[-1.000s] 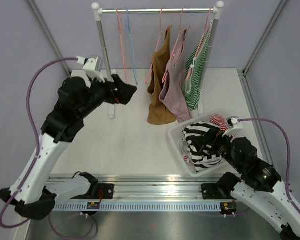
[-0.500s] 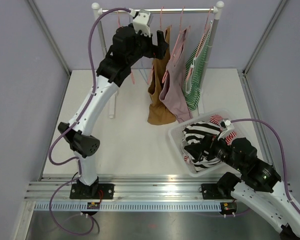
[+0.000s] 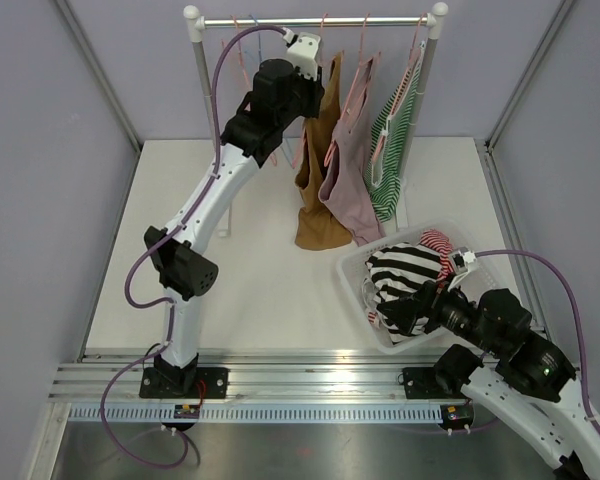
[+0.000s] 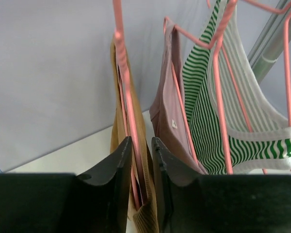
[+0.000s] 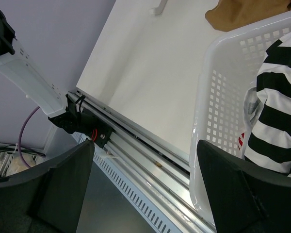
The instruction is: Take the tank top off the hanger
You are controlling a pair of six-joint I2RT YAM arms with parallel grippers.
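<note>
left gripper point(image 4: 140, 144): clenched on brown tank top point(image 3: 315, 195) and its pink hanger point(image 4: 119, 53). right gripper point(image 5: 145, 165): released, empty, over basket point(image 5: 218, 97). top not yet off hanger; removal all ahead.

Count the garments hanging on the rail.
3: brown top at the left, mauve top in the middle, green-striped top at the right. Another could be hidden between them.

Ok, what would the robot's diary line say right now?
left gripper shut on brown tank top and pink hanger | right gripper open over white basket | top not off yet
</note>
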